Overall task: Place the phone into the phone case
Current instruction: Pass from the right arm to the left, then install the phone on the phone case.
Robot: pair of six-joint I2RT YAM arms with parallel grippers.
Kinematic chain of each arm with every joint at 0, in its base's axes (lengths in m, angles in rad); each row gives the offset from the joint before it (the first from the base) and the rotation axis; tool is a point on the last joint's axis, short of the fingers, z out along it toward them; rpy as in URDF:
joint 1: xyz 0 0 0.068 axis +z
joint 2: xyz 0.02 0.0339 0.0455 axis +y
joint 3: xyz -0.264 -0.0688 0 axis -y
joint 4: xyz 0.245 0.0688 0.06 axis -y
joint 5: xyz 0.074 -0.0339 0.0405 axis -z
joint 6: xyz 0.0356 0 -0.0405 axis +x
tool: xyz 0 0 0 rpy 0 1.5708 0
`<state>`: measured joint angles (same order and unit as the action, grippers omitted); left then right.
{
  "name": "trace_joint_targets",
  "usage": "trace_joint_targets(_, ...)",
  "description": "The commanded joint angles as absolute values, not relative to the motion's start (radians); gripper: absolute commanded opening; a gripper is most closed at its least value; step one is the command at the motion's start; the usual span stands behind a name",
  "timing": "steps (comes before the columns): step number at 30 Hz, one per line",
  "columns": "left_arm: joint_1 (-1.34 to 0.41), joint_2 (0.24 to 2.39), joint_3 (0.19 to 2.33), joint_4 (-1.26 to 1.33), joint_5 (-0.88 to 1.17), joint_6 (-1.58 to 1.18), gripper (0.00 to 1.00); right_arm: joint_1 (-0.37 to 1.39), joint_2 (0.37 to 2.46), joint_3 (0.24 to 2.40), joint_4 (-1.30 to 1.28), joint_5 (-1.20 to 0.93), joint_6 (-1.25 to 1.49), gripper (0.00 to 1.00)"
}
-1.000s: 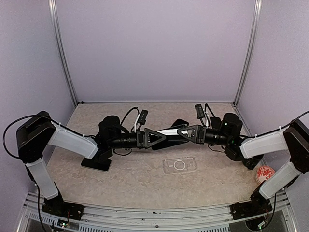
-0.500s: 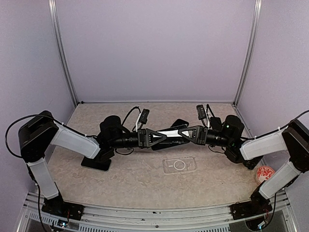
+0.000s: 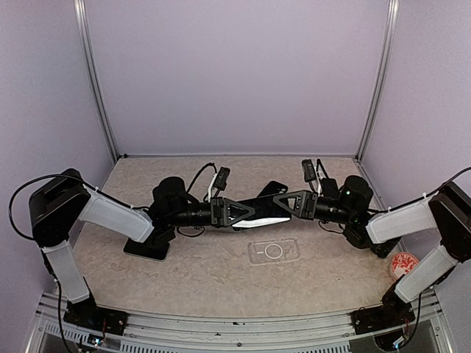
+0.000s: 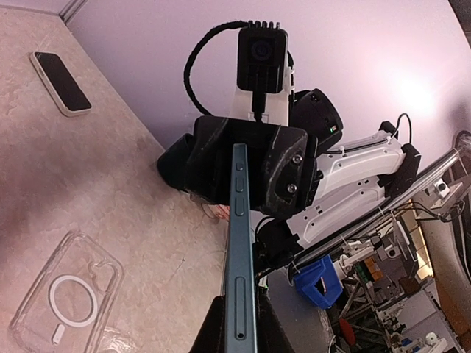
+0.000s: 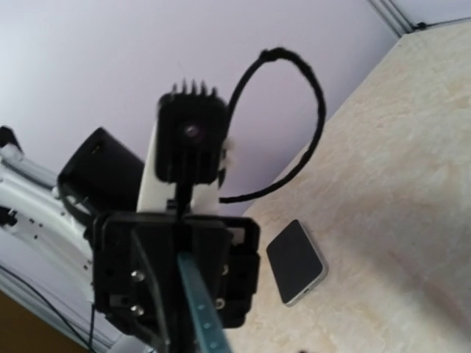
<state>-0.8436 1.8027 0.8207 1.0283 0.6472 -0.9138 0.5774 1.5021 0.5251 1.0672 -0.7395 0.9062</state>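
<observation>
The phone (image 3: pixel 259 208) hangs in the air above the table's middle, bridging both grippers. My left gripper (image 3: pixel 249 210) is shut on its left end; in the left wrist view the teal edge of the phone (image 4: pixel 239 243) runs up from between my left gripper (image 4: pixel 240 327) fingers. My right gripper (image 3: pixel 275 203) flanks the phone's other end, and no longer pinches it. The right wrist view looks along the phone (image 5: pixel 197 309) at the left gripper (image 5: pixel 180 273). The phone case (image 3: pixel 274 251) lies flat and empty just in front; the phone case (image 4: pixel 62 301) is below, slightly right.
A second phone (image 3: pixel 147 250) lies on the table under the left arm, and a dark one (image 3: pixel 274 188) lies behind the grippers; it may be the phone (image 5: pixel 296 261) in the right wrist view. A red-and-white round object (image 3: pixel 403 265) sits at the right edge.
My left gripper has closed onto the phone's left end. The right gripper has shifted slightly right, and the phone now looks darker from above.
</observation>
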Motion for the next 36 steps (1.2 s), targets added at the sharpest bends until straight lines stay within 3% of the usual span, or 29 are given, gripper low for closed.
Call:
trace_joint_targets(1, -0.847, 1.795, 0.827, 1.053, 0.648, -0.9, 0.0, 0.562, 1.489, 0.535, 0.998, -0.712, 0.873, 0.42)
trace_joint_targets(4, -0.844, 1.787, 0.821, 1.041, 0.643, -0.886, 0.0, 0.555, 1.463, 0.545, 0.891, -0.692, 0.846, 0.62)
trace_joint_targets(6, -0.842, 1.782, 0.814, 1.035, 0.639, -0.88, 0.0, 0.551, 1.434, 0.555, 0.806, -0.67, 0.803, 0.97)
trace_joint_targets(7, -0.841, 1.779, 0.811, 1.033, 0.637, -0.877, 0.0, 0.551, 1.42, 0.565, 0.747, -0.648, 0.782, 0.99)
trace_joint_targets(13, -0.839, 1.776, 0.801, 1.004, 0.628, -0.855, 0.0, 0.549, 1.341, 0.627, 0.42, -0.481, 0.657, 1.0)
trace_joint_targets(22, -0.839, 1.745, 0.801, 0.929, 0.596, -0.807, 0.0, 0.537, 1.205, 0.612, 0.231, -0.247, 0.689, 0.99)
trace_joint_targets(28, -0.85, 1.721, 0.812, 0.829, 0.562, -0.776, 0.0, 0.531, 1.035, 0.534, 0.249, -0.204, 0.644, 0.96)
trace_joint_targets(36, -0.9, 1.684, 0.885, 0.568, 0.5, -0.744, 0.0, 0.531, 1.104, 0.622, 0.028, -0.221, 0.597, 0.9)
